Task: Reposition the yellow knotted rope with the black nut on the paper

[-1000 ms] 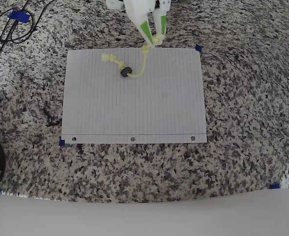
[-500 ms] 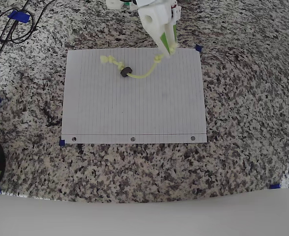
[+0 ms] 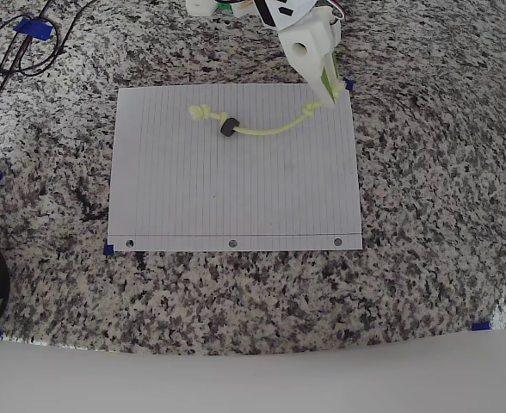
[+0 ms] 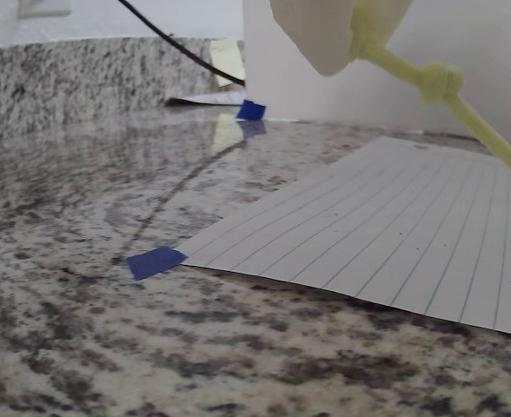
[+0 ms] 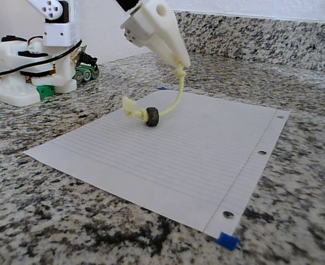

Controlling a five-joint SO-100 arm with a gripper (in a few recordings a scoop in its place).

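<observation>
I am pinching 1 knotted end of the yellow knotted rope [image 3: 274, 129] in my claw [image 3: 330, 101], lifted above the paper [image 3: 236, 198]; the black nut [image 3: 229, 128] is resting on the sheet. Next, I judge, lowering and letting go.

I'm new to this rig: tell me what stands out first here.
The gripper holds one knotted end of the rope lifted above the paper. The rope's other end lies on the paper, threaded through a black nut. Blue tape marks the paper's corners on the granite counter.
</observation>
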